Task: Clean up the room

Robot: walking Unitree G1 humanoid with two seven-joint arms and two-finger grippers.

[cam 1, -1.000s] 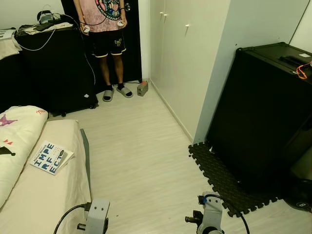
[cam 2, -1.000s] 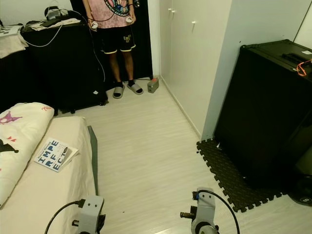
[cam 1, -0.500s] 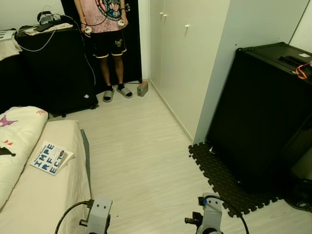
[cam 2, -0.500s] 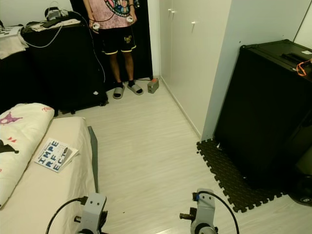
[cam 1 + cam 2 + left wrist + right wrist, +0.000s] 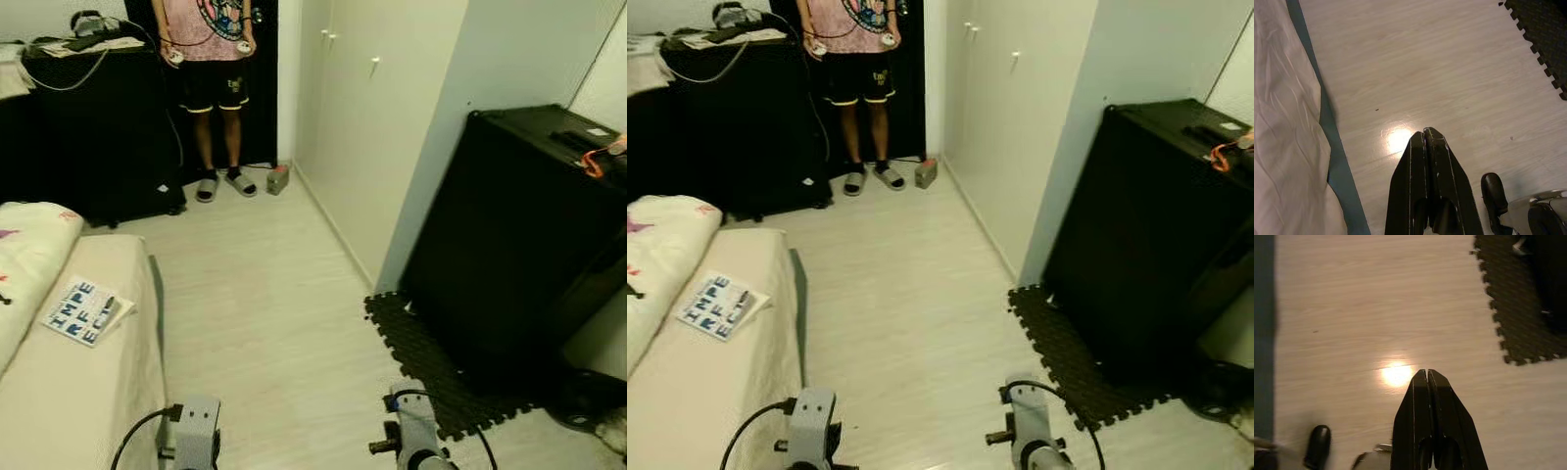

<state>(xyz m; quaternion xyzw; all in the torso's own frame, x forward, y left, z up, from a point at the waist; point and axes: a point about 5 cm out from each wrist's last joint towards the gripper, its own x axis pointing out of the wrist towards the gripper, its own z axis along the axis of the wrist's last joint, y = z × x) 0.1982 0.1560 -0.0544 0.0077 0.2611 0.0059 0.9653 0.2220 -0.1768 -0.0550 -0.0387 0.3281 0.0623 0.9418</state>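
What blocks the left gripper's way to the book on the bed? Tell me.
Nothing visible does. The left gripper hangs shut over bare floor beside the bed. The book lies flat on the bed, ahead and to the robot's left, nothing on it. The gripper would only have to clear the bed's edge.

view swung rightward, person (image 5: 208,69) about as far off as before
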